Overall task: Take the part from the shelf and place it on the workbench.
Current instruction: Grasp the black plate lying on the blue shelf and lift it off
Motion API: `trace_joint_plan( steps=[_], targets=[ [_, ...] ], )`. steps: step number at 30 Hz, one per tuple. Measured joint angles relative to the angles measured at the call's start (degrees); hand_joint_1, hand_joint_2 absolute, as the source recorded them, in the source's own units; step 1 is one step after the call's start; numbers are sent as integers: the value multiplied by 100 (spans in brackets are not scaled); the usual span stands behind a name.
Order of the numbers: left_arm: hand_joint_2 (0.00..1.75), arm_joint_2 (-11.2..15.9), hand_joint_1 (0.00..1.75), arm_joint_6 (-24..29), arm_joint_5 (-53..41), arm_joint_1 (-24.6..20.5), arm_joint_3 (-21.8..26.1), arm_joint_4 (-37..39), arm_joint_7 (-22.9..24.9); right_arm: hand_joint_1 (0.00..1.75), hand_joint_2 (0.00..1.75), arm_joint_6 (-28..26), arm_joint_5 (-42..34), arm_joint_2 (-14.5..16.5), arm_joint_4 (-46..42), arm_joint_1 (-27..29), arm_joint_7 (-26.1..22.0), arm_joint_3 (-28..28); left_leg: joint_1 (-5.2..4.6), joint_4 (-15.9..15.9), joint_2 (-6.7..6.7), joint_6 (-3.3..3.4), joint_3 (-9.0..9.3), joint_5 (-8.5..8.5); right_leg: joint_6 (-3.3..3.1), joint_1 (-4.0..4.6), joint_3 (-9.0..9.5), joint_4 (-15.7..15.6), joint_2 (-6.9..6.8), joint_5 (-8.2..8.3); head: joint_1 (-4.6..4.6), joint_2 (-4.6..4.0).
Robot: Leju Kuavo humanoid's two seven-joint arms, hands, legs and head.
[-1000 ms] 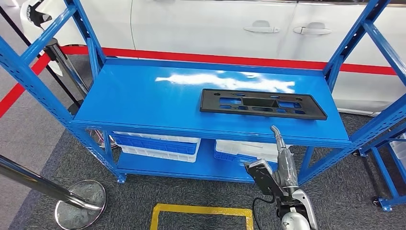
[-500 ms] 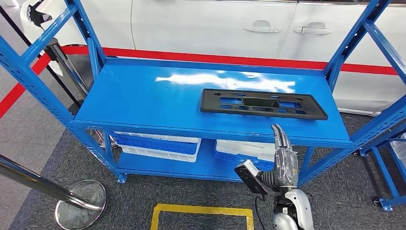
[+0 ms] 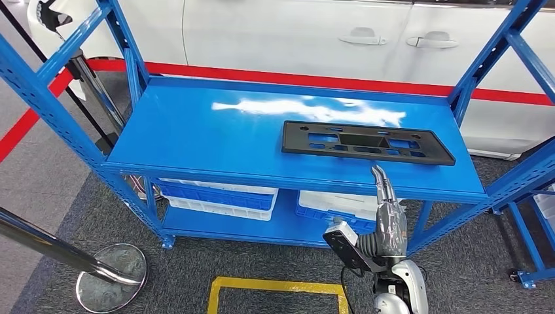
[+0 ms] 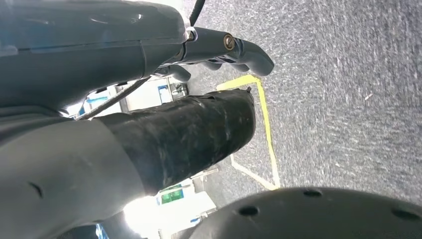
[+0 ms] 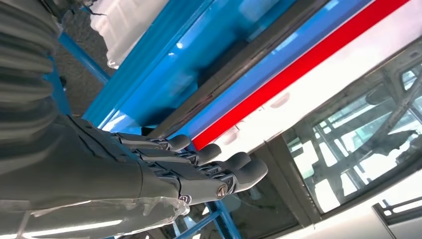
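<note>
The right hand (image 3: 387,212) is raised in front of the blue shelf (image 3: 196,137), its fingers (image 5: 209,169) straight, side by side and holding nothing. The black part (image 3: 366,142) lies flat on the shelf just beyond the fingertips, untouched. The left hand (image 4: 219,47) hangs over the carpet with fingers curled on nothing.

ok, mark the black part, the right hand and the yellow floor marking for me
black part (image 3: 366,142), head view, on its middle frame.
right hand (image 3: 391,222), head view, on the back of the hand.
yellow floor marking (image 3: 275,285), head view, on its far edge.
</note>
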Motion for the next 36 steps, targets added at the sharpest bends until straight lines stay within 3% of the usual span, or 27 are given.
trace_joint_plan(
  steps=[1, 3, 5, 6, 9, 10, 12, 13, 14, 15, 17, 18, 20, 24, 25, 27, 29, 30, 32, 34, 36],
  targets=[
    [0, -1, 0, 0, 0, 1, 0, 0, 0, 0, 175, -2, -1, -1, -10, 2, 0, 0, -17, 2, -5, 0, 7, 0, -66, 30, 191, -399, 0, 226, 0, 0],
    [0, -17, 0, -1, 0, 5, 0, 0, 0, 0, 87, -6, -1, -5, -42, 0, 0, -1, -33, 4, -9, -12, 18, 2, -235, 100, 545, -1162, -27, 556, -5, 0],
    [0, -32, 0, -7, -2, 6, -2, 0, 0, 0, 0, -3, -9, -9, -75, -6, -5, 0, -8, 0, 4, -60, 17, 10, -336, 165, 656, -1453, -53, 648, -10, 0],
    [0, -32, 0, -14, -3, 4, -3, 0, 0, 0, 0, 8, -26, -9, -84, -8, -18, 1, -1, -9, 11, -89, 19, 15, -348, 181, 656, -1487, -54, 671, -9, 0],
    [0, -23, 0, -42, -13, 3, -4, 0, -1, 0, 0, 83, -84, -10, -116, -23, -73, 1, 6, 121, -11, -196, -34, -87, -340, 103, 730, -1646, -46, 758, -8, 0],
    [0, -20, 0, -49, -19, 8, -4, 0, -2, 0, 0, 115, -87, -11, -123, -30, -76, 3, 21, 339, -31, -246, -129, -225, -333, 66, 755, -1691, -48, 786, -9, 0],
    [0, -18, 0, -65, -42, 20, -5, 0, -4, 0, 0, 174, -86, -11, -122, -41, -63, 10, 102, 1062, -53, -352, -456, -598, -329, 39, 762, -1702, -50, 790, -10, 0],
    [0, -13, 0, -76, -54, 23, -5, 0, -4, 0, 0, 196, -81, -11, -118, -39, -56, 17, 147, 1394, -53, -401, -613, -721, -317, 24, 762, -1698, -48, 782, -11, 0],
    [0, -7, 0, -87, -64, 27, -6, 0, -4, 0, 0, 212, -77, -11, -110, -36, -53, 25, 192, 1561, -50, -448, -694, -737, -294, 3, 770, -1690, -46, 767, -11, 0],
    [0, 1, 0, -96, -70, 33, -6, 0, -4, 0, 44, 225, -72, -11, -102, -36, -52, 33, 232, 1512, -48, -492, -667, -645, -263, -25, 784, -1677, -39, 746, -11, 0],
    [0, 13, 0, -109, -78, 42, -6, 0, -4, 0, 131, 244, -67, -11, -90, -38, -49, 47, 304, 831, -46, -581, -322, -268, -165, -90, 825, -1622, -20, 669, -10, 0],
    [0, 16, 0, -114, -81, 45, -6, 1, -4, 0, 175, 248, -62, -11, -87, -42, -43, 50, 314, 476, -58, -594, -135, -154, -104, -101, 832, -1577, -11, 621, -10, 0],
    [0, 16, 0, -123, -84, 49, -8, 3, -4, 0, 175, 252, -45, -11, -87, -53, -14, 59, 311, 128, -85, -531, 48, -121, -10, -97, 833, -1523, -2, 555, -5, 0],
    [0, 22, 0, -132, -93, 43, -9, 3, -4, 0, 175, 261, 2, -11, -88, -81, 35, 85, 282, 119, -102, -304, 90, -202, 71, -117, 839, -1429, 7, 527, 0, 0],
    [0, 24, 0, -134, -101, 42, -9, 3, -4, 0, 175, 263, 8, -11, -88, -100, 37, 86, 282, 106, -101, -265, 122, -215, 76, -116, 755, -1255, 5, 466, 0, 0],
    [0, 26, 0, -136, -117, 43, -9, 3, -4, 0, 175, 274, 13, -11, -87, -145, 44, 88, 256, 92, -98, -204, 174, -249, 68, -93, 359, -580, 5, 227, 0, 0],
    [0, 26, 0, -137, -123, 43, -10, 2, -4, 0, 175, 296, 14, -11, -80, -161, 52, 94, 197, 91, -103, -152, 222, -293, 26, -44, -98, 56, 6, 69, 0, 0],
    [0, 26, 0, -137, -126, 45, -11, 2, -4, 0, 175, 307, 15, -11, -75, -162, 54, 99, 160, 90, -111, -131, 262, -321, -24, -5, -216, 126, 7, 145, 0, 0],
    [0, 25, 0, -138, -142, 52, -11, 2, -5, 0, 175, 317, 17, -11, -71, -171, 60, 110, 83, 85, -127, -96, 360, -375, -206, 115, -153, -338, 12, 595, 0, 0],
    [0, -3, 0, -131, -174, 63, -17, 12, -13, 0, 175, 316, 24, -11, -73, -197, 89, 119, 55, 57, -127, -80, 427, -410, -475, 250, 34, -1002, -13, 975, -17, 0],
    [0, -28, 0, -112, -195, 63, -31, 24, -26, 0, 175, 316, 34, -11, -80, -215, 118, 127, 90, 7, -113, -106, 447, -402, -648, 343, 146, -1368, -13, 1064, -35, 0]
  ],
)
